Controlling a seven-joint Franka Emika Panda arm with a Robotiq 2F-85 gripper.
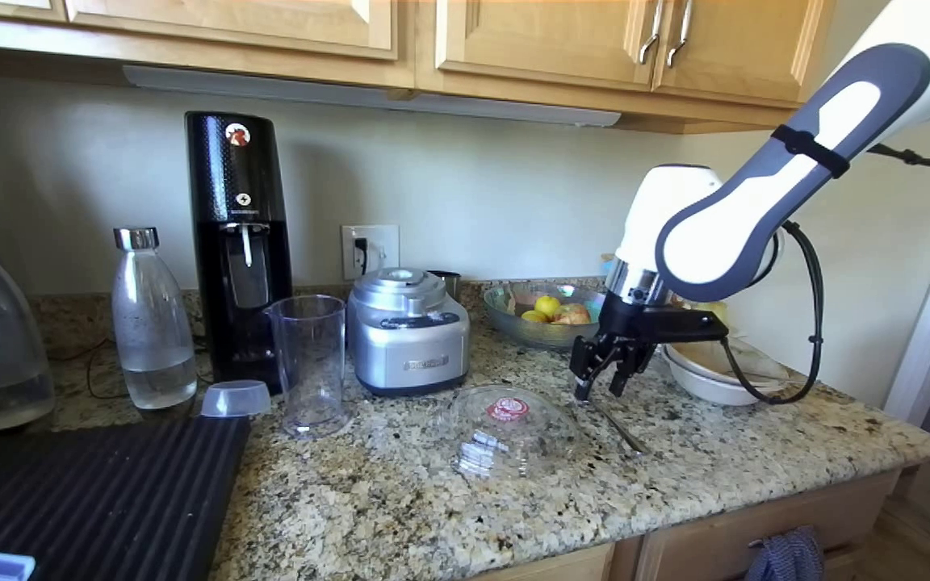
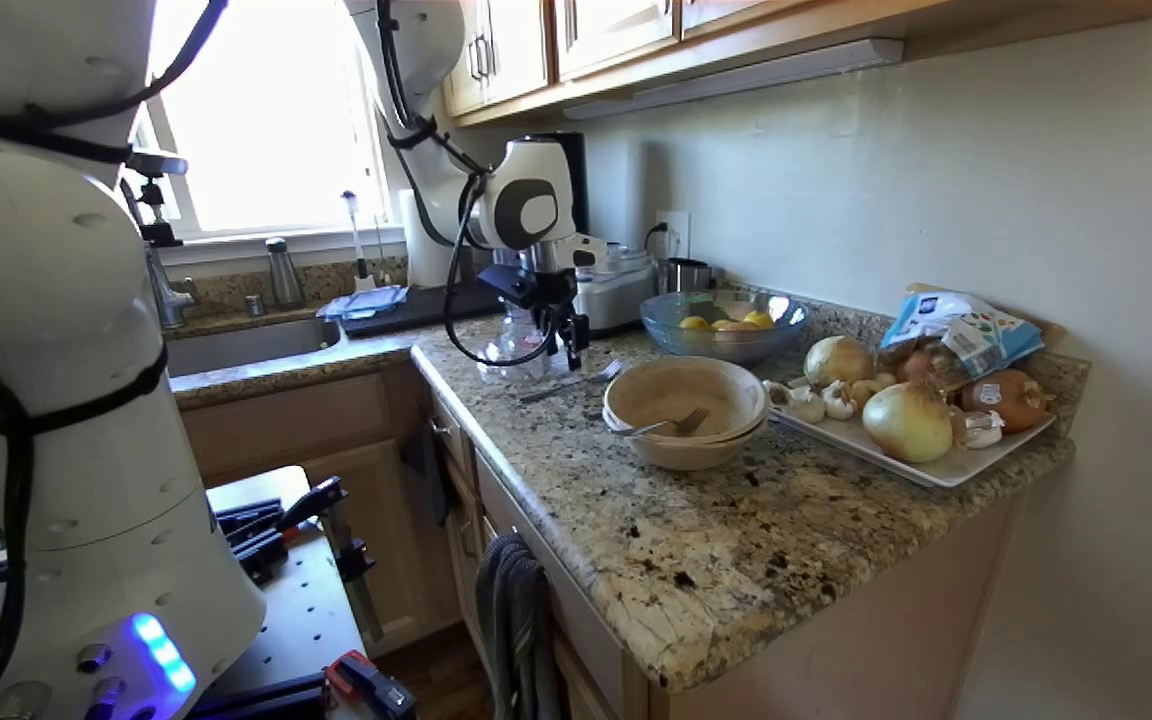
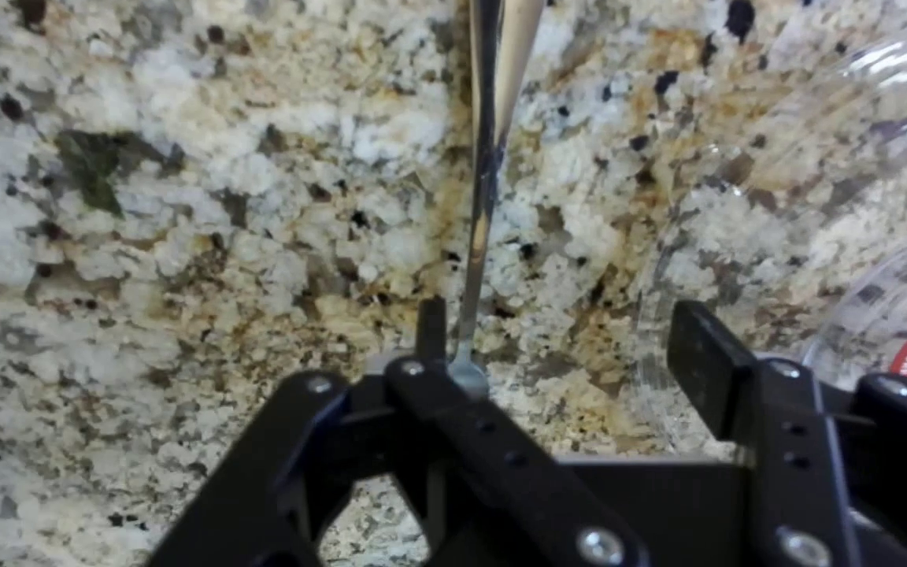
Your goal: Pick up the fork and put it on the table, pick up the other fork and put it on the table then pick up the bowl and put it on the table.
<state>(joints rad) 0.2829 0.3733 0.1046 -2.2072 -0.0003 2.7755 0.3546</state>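
Note:
A metal fork [image 1: 625,432] lies on the granite countertop [image 1: 400,500]; its tines show in an exterior view [image 2: 604,373]. My gripper [image 1: 601,394] is open just above it. In the wrist view the fork [image 3: 487,150] runs down to the open jaws [image 3: 562,339], its neck beside the left finger; its head is partly hidden behind that finger. Nothing is held. Another fork [image 2: 671,423] rests across the bowl [image 2: 651,395], which looks stacked in a second, similar bowl [image 2: 688,457]. The bowls [image 1: 703,389] are partly behind my arm's cable in an exterior view.
A clear upturned dish with a red label [image 1: 507,409] lies close beside the gripper. A glass fruit bowl [image 2: 721,345] and a food processor [image 1: 410,347] stand behind. A tray of onions and garlic [image 2: 896,455] is past the bowls. A clear beaker [image 1: 309,363] stands by the black mat [image 1: 102,484].

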